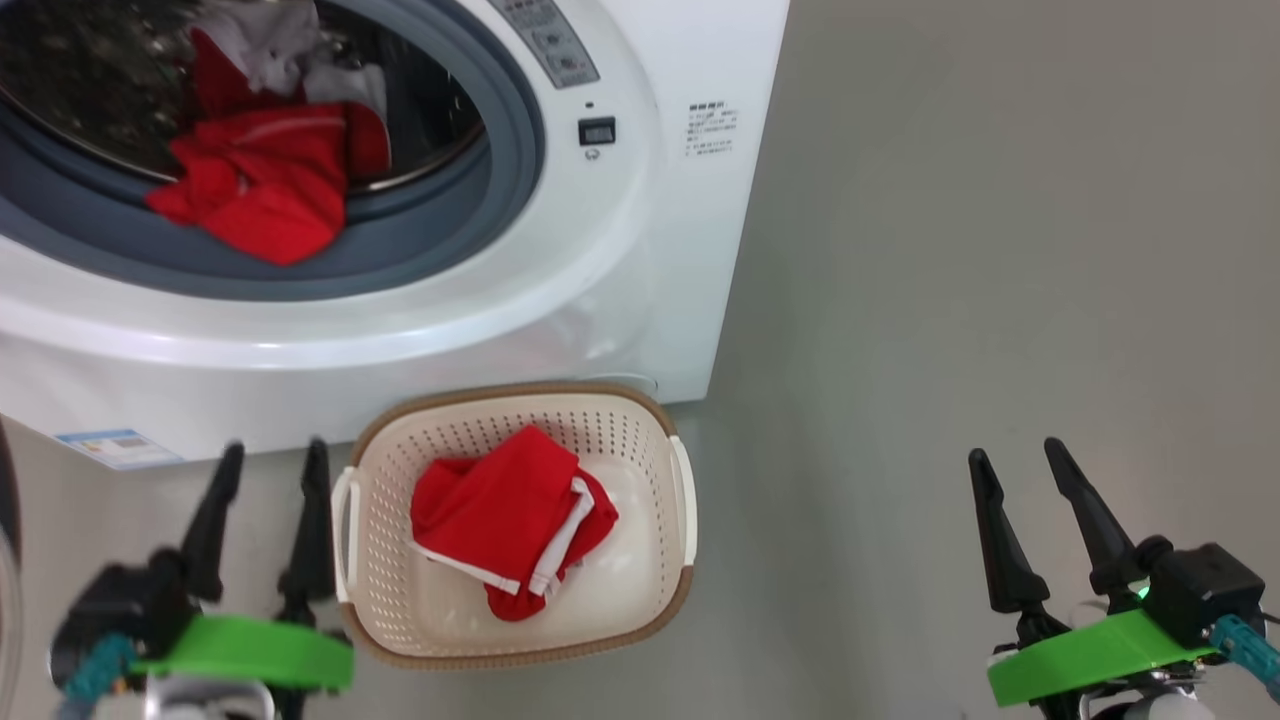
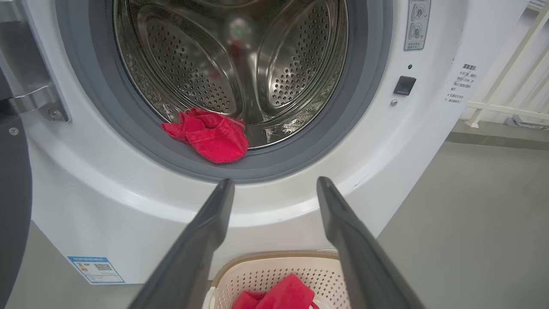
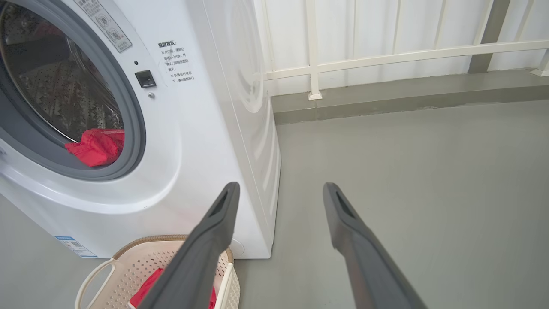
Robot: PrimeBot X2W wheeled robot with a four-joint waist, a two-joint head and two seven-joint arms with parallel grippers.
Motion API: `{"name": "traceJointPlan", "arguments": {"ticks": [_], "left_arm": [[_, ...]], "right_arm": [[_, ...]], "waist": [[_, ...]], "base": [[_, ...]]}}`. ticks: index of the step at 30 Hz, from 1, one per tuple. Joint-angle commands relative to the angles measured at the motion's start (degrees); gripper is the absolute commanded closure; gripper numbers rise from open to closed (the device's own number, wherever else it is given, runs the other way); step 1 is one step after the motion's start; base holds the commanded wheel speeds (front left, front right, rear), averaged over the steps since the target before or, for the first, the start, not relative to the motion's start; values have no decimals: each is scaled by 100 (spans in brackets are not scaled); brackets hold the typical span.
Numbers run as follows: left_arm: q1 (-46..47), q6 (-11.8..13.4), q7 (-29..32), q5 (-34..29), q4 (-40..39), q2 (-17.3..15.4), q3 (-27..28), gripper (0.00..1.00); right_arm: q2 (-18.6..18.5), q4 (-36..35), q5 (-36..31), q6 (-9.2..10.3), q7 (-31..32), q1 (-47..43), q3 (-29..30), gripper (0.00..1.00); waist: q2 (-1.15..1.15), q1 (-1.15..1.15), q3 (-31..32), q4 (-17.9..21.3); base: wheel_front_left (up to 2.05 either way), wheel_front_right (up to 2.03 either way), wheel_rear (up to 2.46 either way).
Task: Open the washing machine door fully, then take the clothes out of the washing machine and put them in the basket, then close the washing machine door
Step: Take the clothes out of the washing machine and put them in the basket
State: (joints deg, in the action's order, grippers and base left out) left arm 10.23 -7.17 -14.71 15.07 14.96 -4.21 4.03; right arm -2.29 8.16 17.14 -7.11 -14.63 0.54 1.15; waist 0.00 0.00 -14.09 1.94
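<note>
The washing machine (image 1: 640,250) stands at the far left on the grey floor (image 1: 950,300), its round opening uncovered. The door (image 2: 13,206) is swung open to the left, and its dark edge and metal hinge show at the left border of the left wrist view. In the drum, red clothes (image 1: 260,185) lie heaped at the near lip, one fold draped over the grey rubber ring (image 1: 515,150). A white cloth (image 1: 270,50) lies behind them, deeper in.

The basket (image 1: 620,440) sits on the floor close in front of the machine. It holds a crumpled red garment (image 1: 510,520) with white trim.

The left tool (image 1: 274,452) is held well above the floor, just left of the basket. Its two dark fingers are spread apart with nothing between them and point toward the machine. The right tool (image 1: 1015,450) is well to the right of the basket over the floor, likewise spread and gripping nothing. A white railing (image 3: 386,56) runs along the far side beyond the machine.
</note>
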Motion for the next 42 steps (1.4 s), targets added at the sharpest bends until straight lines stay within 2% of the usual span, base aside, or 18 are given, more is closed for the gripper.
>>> {"name": "traceJointPlan", "arguments": {"ticks": [1,15,24,36,42], "left_arm": [[301,-32,-29,-69,-43,-186,154,0],[2593,-32,-29,-387,1449,-823,387,0],[3660,22,-29,-698,2485,-1194,588,0],[5041,294,-29,-885,3941,-1775,714,0],[5477,334,-29,-982,4557,-2025,629,0]], "right_arm": [[-59,-157,24,-37,-37,162,-148,0],[-59,-290,318,-37,-37,681,-340,0],[-59,-348,497,-37,-37,843,-500,0],[-59,-421,659,-37,-37,1065,-700,0],[-59,-448,712,-37,-37,1126,-765,0]], "waist": [[0,0,-225,69],[0,0,-1187,600],[0,0,-1544,912],[0,0,-1993,1187],[0,0,-2120,1338]], "base": [[0,0,0],[0,0,0],[0,0,0],[0,0,0],[0,0,0]]}}
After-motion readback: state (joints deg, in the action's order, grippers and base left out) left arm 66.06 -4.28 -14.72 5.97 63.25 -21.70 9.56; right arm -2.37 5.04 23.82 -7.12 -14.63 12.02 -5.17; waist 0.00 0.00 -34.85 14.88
